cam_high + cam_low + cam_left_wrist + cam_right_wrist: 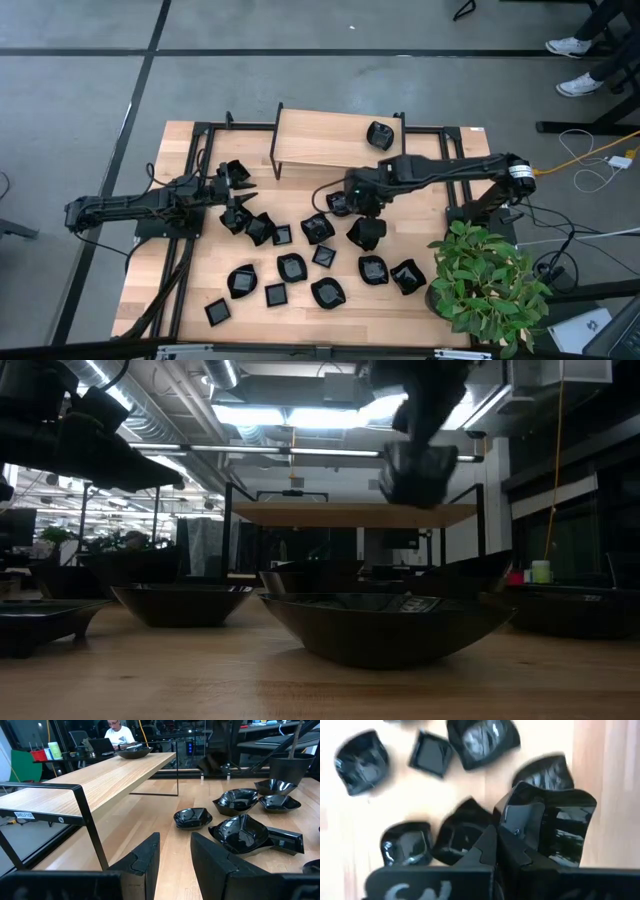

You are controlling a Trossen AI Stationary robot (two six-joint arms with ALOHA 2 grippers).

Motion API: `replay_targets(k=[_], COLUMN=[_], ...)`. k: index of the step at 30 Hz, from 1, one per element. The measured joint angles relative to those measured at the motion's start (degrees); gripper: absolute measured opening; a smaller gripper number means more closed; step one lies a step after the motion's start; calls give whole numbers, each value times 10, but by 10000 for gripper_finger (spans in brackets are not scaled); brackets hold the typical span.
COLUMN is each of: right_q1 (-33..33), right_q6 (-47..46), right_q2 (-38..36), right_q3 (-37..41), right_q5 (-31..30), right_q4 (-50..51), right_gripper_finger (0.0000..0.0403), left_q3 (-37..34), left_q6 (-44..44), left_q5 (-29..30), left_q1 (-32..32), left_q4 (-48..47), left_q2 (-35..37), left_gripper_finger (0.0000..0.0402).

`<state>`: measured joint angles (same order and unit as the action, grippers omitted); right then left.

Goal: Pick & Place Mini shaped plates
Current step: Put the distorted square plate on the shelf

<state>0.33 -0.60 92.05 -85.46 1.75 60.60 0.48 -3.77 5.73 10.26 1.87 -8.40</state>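
Note:
Several glossy black mini shaped plates [291, 266] lie scattered over the wooden table [180, 270]. One more plate [380, 134] sits on the raised wooden shelf [315, 145] at the far side. My right gripper [504, 849] hangs over the table's middle, shut on one plate [555, 825]. In the low view that plate [418, 475] is high in the air. My left gripper [172, 857] waits open near the table's left side, level, with nothing between its fingers. My right gripper pinches the plate's rim [520, 822] between its two fingers, which come steeply from above. The plate is lifted clear of the table and hangs tilted below the fingers [415, 420], at about the height of the shelf [350, 513].
A potted plant [490, 280] stands at the table's near right corner. The black frame of the shelf [85, 815] stands close beside my left gripper. Two plates [237, 218] lie right by the left gripper. A person sits at a desk beyond the table.

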Motion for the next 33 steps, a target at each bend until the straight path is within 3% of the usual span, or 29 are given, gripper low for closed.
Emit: replay_targets(k=[9, 20, 33], right_q1=[-1, -7, -89], right_q6=[39, 93, 130], right_q2=[0, 0, 0], right_q3=[-37, -38, -38], right_q5=[-12, -95, -98], right_q4=[-91, -191, -213], right_gripper_finger=[4, 4, 4], left_q3=[0, 0, 0], left_q6=[0, 0, 0], left_q5=[0, 0, 0], left_q1=[0, 0, 0], left_q4=[0, 0, 0], left_q2=[0, 0, 0], left_gripper_finger=[104, 104, 104])
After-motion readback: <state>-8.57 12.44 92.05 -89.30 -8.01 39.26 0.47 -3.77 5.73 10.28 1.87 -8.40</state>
